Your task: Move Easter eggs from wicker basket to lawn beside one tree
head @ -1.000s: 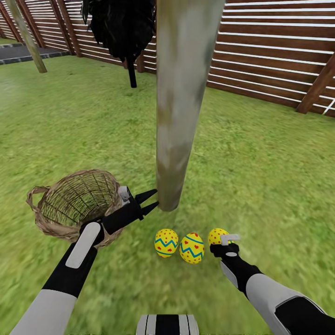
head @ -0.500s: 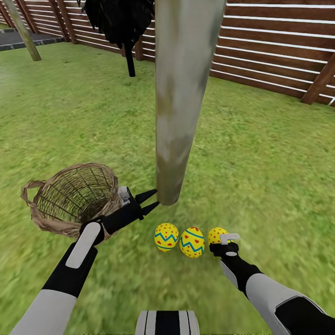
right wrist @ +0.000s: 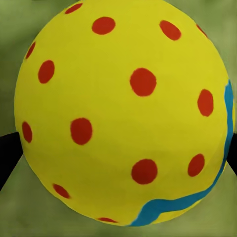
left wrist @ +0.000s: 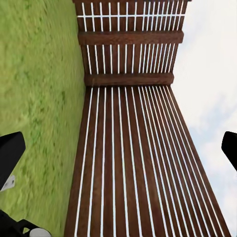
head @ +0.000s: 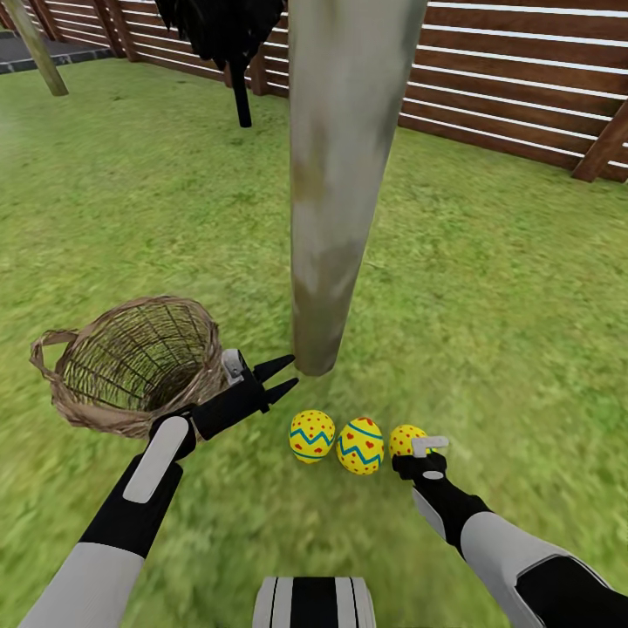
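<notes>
The tree (head: 336, 174), a pale mottled trunk, meets the lawn (head: 488, 288) mid-view. In front of its base two Easter eggs (head: 311, 435) (head: 360, 445) lie on the grass, yellow with red dots and blue zigzags. A third Easter egg (head: 404, 439) (right wrist: 123, 113) sits beside them, with my right gripper (head: 420, 447) (right wrist: 118, 158) shut on it. The wicker basket (head: 131, 362) stands left of the trunk, and its inside shows bare weave. My left gripper (head: 281, 377) (left wrist: 118, 150) hangs open and empty between basket and trunk.
A brown slatted fence (head: 523, 78) (left wrist: 128, 148) runs along the back. A black-foliaged tree (head: 228, 35) on a thin dark stem stands by the fence. A slanted wooden post (head: 37, 48) rises at the far left. Open grass spreads to the right of the trunk.
The camera has moved: basket, trunk base and the two lying eggs slid up the picture. Both arms keep their place in view, and the third egg stayed with my right gripper.
</notes>
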Motion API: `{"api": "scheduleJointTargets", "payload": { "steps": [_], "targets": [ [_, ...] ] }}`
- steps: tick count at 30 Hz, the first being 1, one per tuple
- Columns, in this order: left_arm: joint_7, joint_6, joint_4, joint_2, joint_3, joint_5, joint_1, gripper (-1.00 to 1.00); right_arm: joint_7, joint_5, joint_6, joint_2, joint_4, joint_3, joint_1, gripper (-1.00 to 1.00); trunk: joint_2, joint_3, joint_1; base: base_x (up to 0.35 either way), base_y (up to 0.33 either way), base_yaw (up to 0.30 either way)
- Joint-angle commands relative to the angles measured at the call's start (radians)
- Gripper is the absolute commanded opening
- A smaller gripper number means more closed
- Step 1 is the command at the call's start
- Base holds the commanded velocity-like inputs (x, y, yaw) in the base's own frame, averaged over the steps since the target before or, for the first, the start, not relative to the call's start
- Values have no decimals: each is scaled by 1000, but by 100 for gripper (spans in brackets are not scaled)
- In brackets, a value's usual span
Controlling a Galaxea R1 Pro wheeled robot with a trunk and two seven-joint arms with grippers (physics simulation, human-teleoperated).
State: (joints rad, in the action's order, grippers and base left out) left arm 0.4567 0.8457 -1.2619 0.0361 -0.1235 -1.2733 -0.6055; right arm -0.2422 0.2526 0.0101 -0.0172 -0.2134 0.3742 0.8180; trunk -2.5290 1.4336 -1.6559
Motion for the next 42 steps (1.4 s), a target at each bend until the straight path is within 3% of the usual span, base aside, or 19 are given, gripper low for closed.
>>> {"api": "scheduleJointTargets", "payload": {
  "steps": [1, 17, 18, 30, 42],
  "targets": [
    [2, 3, 1, 1, -1, -2, 0, 100, -5, 19, 2, -1, 2, 3, 0, -100, 0, 1, 0, 0, 0, 0],
    [2, 3, 1, -1, -1, -2, 0, 100, -4, 19, 10, 1, 2, 3, 0, -100, -1, 8, -1, 45, 0, 0],
    [2, 3, 1, -1, -1, -2, 0, 100, -4, 19, 10, 2, 2, 3, 0, 100, -1, 8, -1, 0, 0, 0],
    [2, 2, 2, -1, -1, -3, 5, 100, -2, 19, 10, -1, 2, 3, 0, 100, -1, 8, -1, 0, 0, 0],
    [2, 3, 1, -11, 1, -3, 7, 100, -2, 19, 10, -1, -1, 3, 0, 100, 2, -38, 4, 0, 0, 0]
  ]
}}
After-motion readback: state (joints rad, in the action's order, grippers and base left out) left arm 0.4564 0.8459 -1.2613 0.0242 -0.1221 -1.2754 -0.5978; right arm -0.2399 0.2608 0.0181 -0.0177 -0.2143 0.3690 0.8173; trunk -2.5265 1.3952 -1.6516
